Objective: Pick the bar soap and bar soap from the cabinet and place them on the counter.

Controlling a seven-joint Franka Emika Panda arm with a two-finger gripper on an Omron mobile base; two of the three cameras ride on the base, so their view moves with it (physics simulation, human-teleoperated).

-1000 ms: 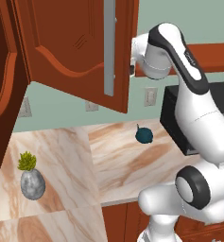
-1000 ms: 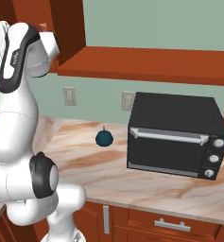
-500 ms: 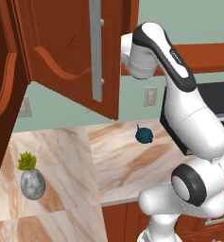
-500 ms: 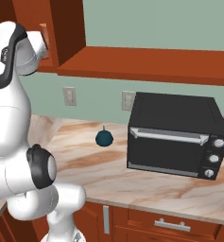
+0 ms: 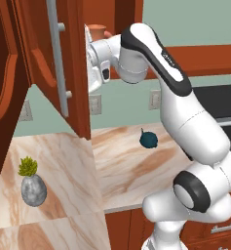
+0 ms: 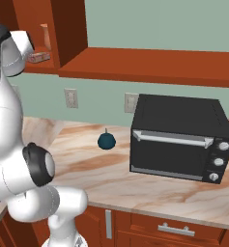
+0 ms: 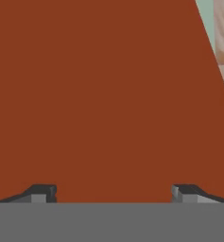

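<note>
Soap bar with the brown rim (image 6: 38,57) lies on the cabinet (image 6: 67,29) shelf at far left in your right base view, just beside the white wrist. Below it, a dark round object (image 6: 106,140) sits on the bench (image 6: 111,169) left of the black microwave (image 6: 178,137).

In your left base view, the arm reaches up behind the open cabinet door (image 5: 53,63), which hides the hand; a terracotta mug (image 5: 97,33) stands on the shelf above the wrist. A small plant in a grey pot (image 5: 32,183) stands at near left on the bench.

In your hand view, the end effector (image 7: 113,193) has its tips spread wide apart, gripping nothing, facing flat reddish-brown wood.
</note>
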